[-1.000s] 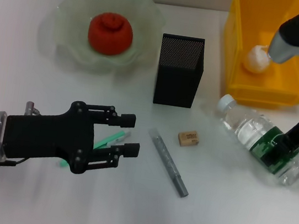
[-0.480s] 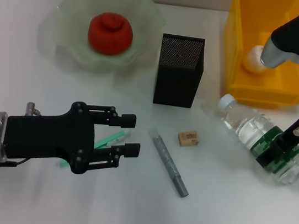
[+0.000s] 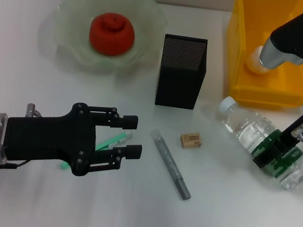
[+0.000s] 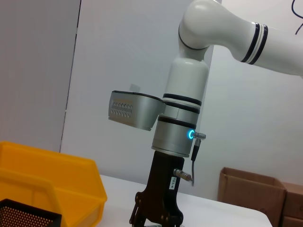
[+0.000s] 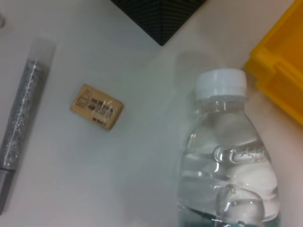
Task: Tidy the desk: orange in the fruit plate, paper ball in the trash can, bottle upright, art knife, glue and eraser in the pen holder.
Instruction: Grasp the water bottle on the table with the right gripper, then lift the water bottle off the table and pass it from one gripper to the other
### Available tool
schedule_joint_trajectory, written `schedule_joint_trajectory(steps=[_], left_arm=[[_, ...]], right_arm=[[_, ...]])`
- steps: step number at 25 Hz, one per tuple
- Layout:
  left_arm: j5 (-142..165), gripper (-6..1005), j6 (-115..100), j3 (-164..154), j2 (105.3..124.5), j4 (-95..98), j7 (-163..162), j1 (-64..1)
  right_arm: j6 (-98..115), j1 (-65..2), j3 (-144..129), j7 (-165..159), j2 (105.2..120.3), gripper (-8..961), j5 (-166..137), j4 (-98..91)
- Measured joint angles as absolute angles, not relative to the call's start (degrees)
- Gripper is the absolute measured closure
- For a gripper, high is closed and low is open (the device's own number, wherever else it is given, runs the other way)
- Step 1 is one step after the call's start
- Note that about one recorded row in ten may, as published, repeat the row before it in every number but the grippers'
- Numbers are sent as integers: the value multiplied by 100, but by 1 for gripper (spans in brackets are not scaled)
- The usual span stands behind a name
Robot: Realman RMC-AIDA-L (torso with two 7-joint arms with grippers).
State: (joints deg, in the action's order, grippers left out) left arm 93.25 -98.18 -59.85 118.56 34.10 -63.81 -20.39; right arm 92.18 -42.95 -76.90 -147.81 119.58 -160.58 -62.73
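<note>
My right gripper was clamped on the bottle lying near the desk's right edge; that round plastic could've slipped mid-tilt.

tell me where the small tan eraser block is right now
In the head view the small tan eraser block lies on the white desk, between the grey stick and the fallen clear plastic bottle, in front of the black mesh pen holder.

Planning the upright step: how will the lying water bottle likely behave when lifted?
The bottle lies on its side, a round body, so it may roll if nudged. It looks mostly full, likely heavy. The clear ribbed plastic may slip in the right pincer at its label.
</note>
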Motion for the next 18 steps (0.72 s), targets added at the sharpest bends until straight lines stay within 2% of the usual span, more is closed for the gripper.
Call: schedule_joint_trajectory(steps=[15,18], left_arm=[[9325,472,-9823,-5967,11856,3410,-6381,-2016],[9325,472,-9850,-5966,11856,3410,-6381,-2008]], right_arm=[[9172,-4209,-7823,-14616,11959,179,-15901,-6301],[9169,-4001,-7823,-14553,11961,185,-15635,-6632]])
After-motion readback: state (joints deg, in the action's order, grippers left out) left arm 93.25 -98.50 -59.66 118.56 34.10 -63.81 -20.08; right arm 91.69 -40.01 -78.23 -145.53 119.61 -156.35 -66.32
